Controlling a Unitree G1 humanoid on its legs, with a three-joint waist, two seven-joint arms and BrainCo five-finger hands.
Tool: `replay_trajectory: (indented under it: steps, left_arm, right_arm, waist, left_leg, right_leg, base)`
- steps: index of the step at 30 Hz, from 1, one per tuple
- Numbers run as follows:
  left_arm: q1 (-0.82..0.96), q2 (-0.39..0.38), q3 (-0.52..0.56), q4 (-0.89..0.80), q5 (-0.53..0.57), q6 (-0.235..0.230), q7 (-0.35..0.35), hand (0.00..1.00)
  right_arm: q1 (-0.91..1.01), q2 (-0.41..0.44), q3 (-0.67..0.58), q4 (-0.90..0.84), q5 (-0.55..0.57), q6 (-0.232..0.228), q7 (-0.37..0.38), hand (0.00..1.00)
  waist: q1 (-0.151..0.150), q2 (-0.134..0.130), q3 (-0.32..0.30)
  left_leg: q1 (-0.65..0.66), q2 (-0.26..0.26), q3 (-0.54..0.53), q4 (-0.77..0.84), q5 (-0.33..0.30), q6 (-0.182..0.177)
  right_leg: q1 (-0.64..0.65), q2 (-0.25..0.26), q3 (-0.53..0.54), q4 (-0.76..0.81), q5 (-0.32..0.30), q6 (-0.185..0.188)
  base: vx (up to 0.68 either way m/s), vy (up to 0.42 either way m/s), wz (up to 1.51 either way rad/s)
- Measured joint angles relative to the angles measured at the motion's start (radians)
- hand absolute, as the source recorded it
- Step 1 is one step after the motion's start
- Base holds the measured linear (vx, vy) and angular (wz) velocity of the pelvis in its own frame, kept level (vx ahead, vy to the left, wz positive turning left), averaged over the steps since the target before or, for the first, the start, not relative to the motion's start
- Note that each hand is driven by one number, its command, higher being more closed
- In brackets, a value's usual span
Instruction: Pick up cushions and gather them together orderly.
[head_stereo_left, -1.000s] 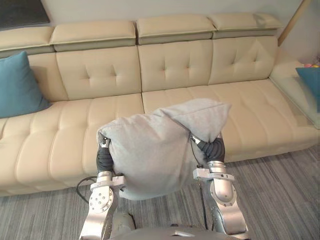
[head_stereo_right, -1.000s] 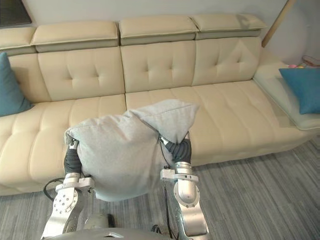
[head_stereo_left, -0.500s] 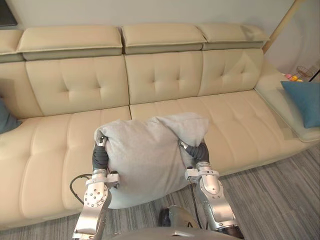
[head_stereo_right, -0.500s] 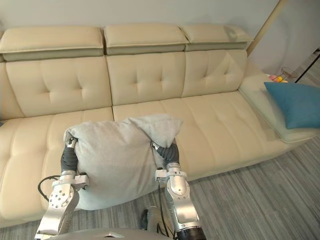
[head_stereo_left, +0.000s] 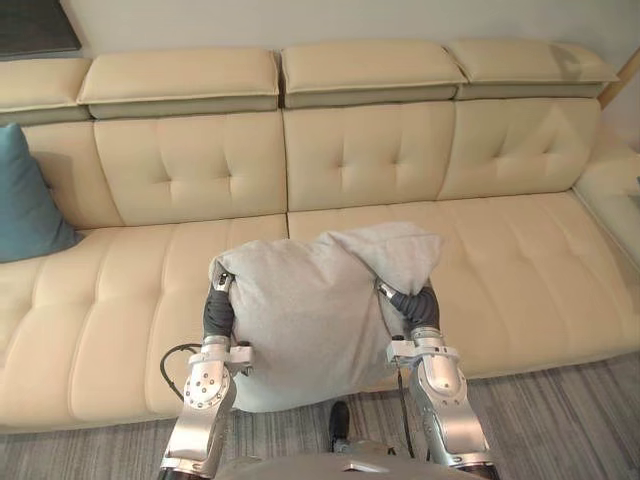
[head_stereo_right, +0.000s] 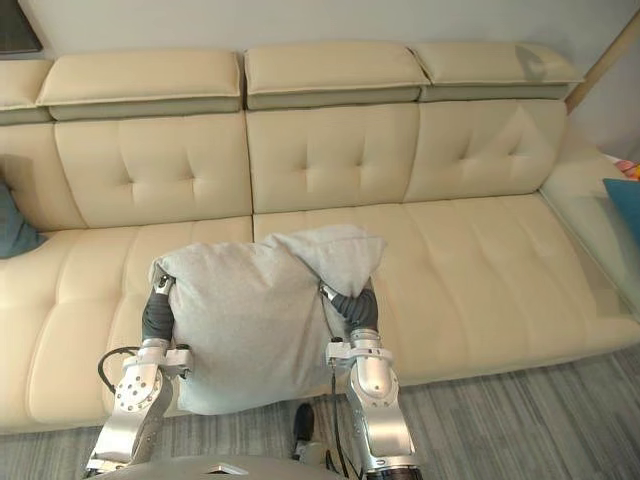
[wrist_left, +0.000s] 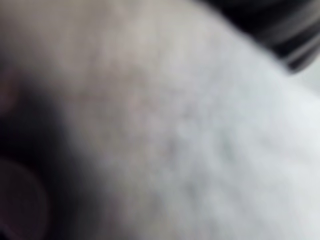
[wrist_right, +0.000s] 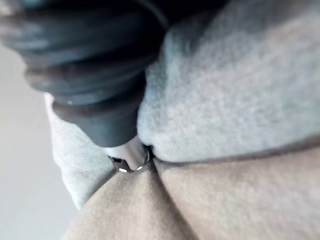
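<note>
Grey cushion between left hand, right hand; cream sofa behind

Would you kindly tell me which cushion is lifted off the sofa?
The grey cushion, held up before the sofa; the teal cushion rests against the backrest at its left end.
</note>
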Motion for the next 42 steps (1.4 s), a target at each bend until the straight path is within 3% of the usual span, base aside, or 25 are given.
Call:
replay_trajectory:
  steps: [3,6,8,10,11,13,17,32,36,42]
  left_arm:
    - [0.004,0.009,-0.005,0.004,-0.001,0.0,-0.004,1.0]
    - [0.016,0.008,-0.016,0.007,-0.012,0.0,-0.004,1.0]
    - [0.037,0.007,-0.032,-0.009,-0.016,-0.002,-0.004,1.0]
    - [0.055,-0.005,-0.044,-0.044,-0.019,-0.004,-0.004,1.0]
    - [0.055,-0.007,-0.041,-0.051,-0.02,-0.011,-0.003,1.0]
    - [0.052,0.008,-0.045,-0.053,-0.019,-0.004,-0.003,1.0]
    - [0.059,0.009,-0.052,-0.052,-0.019,0.0,-0.003,1.0]
    - [0.037,0.009,-0.067,-0.018,-0.002,0.002,-0.008,1.0]
    - [-0.014,0.011,-0.055,0.011,0.002,0.003,0.02,1.0]
    - [-0.208,0.052,0.009,0.055,0.041,0.01,0.11,1.0]
  right_arm:
    - [0.008,0.002,0.001,0.0,0.0,0.0,0.0,1.0]
    - [0.032,-0.002,0.001,-0.019,0.002,0.0,-0.001,1.0]
    - [0.068,-0.003,0.002,-0.086,0.002,0.001,-0.004,1.0]
    - [0.09,-0.032,0.005,-0.182,0.001,0.0,-0.01,1.0]
    - [0.074,-0.04,0.013,-0.202,0.001,-0.002,-0.013,1.0]
    - [0.075,-0.03,0.011,-0.191,0.001,-0.002,-0.017,1.0]
    - [0.107,-0.029,0.011,-0.188,0.001,-0.002,-0.017,1.0]
    - [0.092,0.002,-0.025,-0.069,0.0,-0.001,-0.015,1.0]
    - [0.025,0.002,-0.024,-0.024,0.0,-0.002,-0.028,1.0]
    - [-0.192,0.005,0.015,0.087,0.0,-0.002,-0.109,1.0]
  waist:
    - [-0.003,-0.003,0.005]
    - [-0.002,-0.003,0.032]
    - [0.013,0.019,0.035]
    - [0.017,0.071,0.029]
    - [0.027,0.087,0.032]
    - [0.009,0.038,0.054]
    - [0.005,0.012,0.037]
    - [-0.018,0.012,-0.028]
    - [-0.018,0.008,-0.03]
    - [-0.016,-0.004,-0.025]
  left_leg:
    - [-0.041,-0.001,-0.015,0.082,-0.001,-0.003]
    - [-0.169,0.025,0.012,0.42,-0.02,-0.019]
    - [-0.217,0.075,0.065,0.445,-0.056,-0.002]
    - [-0.244,0.105,0.08,0.284,-0.047,0.002]
    - [-0.251,0.121,0.097,0.271,-0.033,0.0]
    - [-0.207,0.085,0.09,0.218,0.012,-0.011]
    - [-0.139,0.046,0.105,0.07,0.091,-0.012]
    - [-0.088,0.008,0.062,-0.054,0.158,-0.008]
    - [-0.09,0.005,0.049,-0.071,0.163,-0.008]
    - [-0.171,0.0,0.048,-0.071,0.192,-0.008]
  right_leg:
    - [0.01,-0.01,-0.012,0.0,-0.006,-0.003]
    - [0.064,-0.027,-0.029,0.007,-0.049,-0.007]
    - [0.062,-0.013,-0.033,0.026,-0.066,-0.007]
    - [0.055,0.03,-0.04,0.005,-0.091,0.022]
    - [-0.008,0.022,-0.026,0.198,-0.146,-0.029]
    - [0.009,-0.007,-0.018,0.238,-0.215,0.01]
    - [0.026,-0.023,-0.013,0.209,-0.21,0.016]
    - [0.104,-0.017,-0.003,0.012,-0.124,0.02]
    - [0.1,-0.016,-0.005,-0.007,-0.111,0.02]
    - [0.018,-0.021,-0.001,-0.007,-0.079,0.009]
  base:
    - [-0.03,0.079,0.23]
    - [-0.08,0.033,0.26]
    - [-0.09,0.016,0.04]
    - [-0.05,0.04,-0.14]
    - [0.01,0.044,-0.24]
    - [0.08,-0.008,-0.01]
    - [0.07,-0.02,0.03]
    - [0.06,0.003,-0.02]
    - [-0.07,0.018,0.01]
    - [-0.11,-0.002,-0.02]
